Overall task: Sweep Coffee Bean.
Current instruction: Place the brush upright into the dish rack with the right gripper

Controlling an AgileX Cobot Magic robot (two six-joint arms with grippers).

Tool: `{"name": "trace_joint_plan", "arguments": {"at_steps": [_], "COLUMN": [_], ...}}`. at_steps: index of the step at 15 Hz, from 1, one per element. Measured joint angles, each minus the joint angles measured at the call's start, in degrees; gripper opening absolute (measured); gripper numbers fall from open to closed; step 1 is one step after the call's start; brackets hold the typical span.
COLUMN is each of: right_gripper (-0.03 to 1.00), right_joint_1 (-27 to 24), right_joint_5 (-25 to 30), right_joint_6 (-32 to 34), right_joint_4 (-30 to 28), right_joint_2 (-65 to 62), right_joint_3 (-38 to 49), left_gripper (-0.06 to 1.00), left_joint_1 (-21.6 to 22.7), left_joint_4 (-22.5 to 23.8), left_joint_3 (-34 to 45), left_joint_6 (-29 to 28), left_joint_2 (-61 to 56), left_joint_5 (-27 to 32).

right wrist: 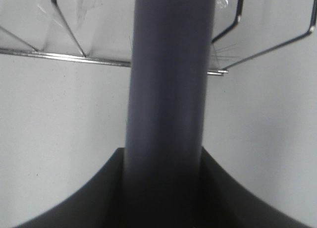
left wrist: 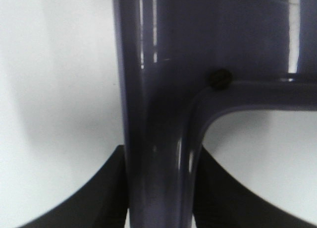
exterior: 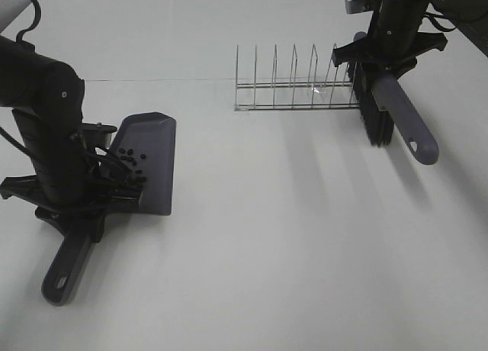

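L gripper (exterior: 76, 206) clamped on grey plastic dustpan (exterior: 149, 164), dark oval coffee beans (exterior: 128, 159) in it; R gripper (exterior: 385, 65) clamped on grey-handled black-bristle brush (exterior: 400, 118) beside wire rack (exterior: 293, 84).

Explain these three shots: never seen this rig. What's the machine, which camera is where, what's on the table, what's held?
It is a robot with two arms, each ending in a clamping tool. The wide picture comes from a camera mounted high above the white table. The two close-ups come from cameras on the arms' wrists, looking along whatever is held.

The left tool is shut on the grey dustpan, gripping its handle. Small dark coffee beans lie in the pan; two show in the left close-up.

The right tool is shut on the brush, whose black bristles sit beside the wire rack standing on the table.
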Motion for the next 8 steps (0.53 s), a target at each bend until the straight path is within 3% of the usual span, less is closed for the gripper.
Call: {"name": "trace_joint_plan", "arguments": {"at_steps": [6, 8], "right_gripper": [0.28, 0.28], "right_joint_1": [0.0, 0.0], "right_joint_5": [-0.06, -0.11], "right_joint_6": [-0.17, 2.81], "right_joint_4": [-0.86, -3.04], "right_joint_2": [1.95, 1.95], "right_joint_3": [-3.44, -3.44], "left_gripper": [0.32, 0.32], "left_joint_1": [0.0, 0.0], "left_joint_4": [0.0, 0.0], "left_joint_3": [0.0, 0.0], "left_joint_6": [0.0, 0.0], "left_joint_2": [0.0, 0.0], "left_joint_5": [-0.06, -0.06]}}
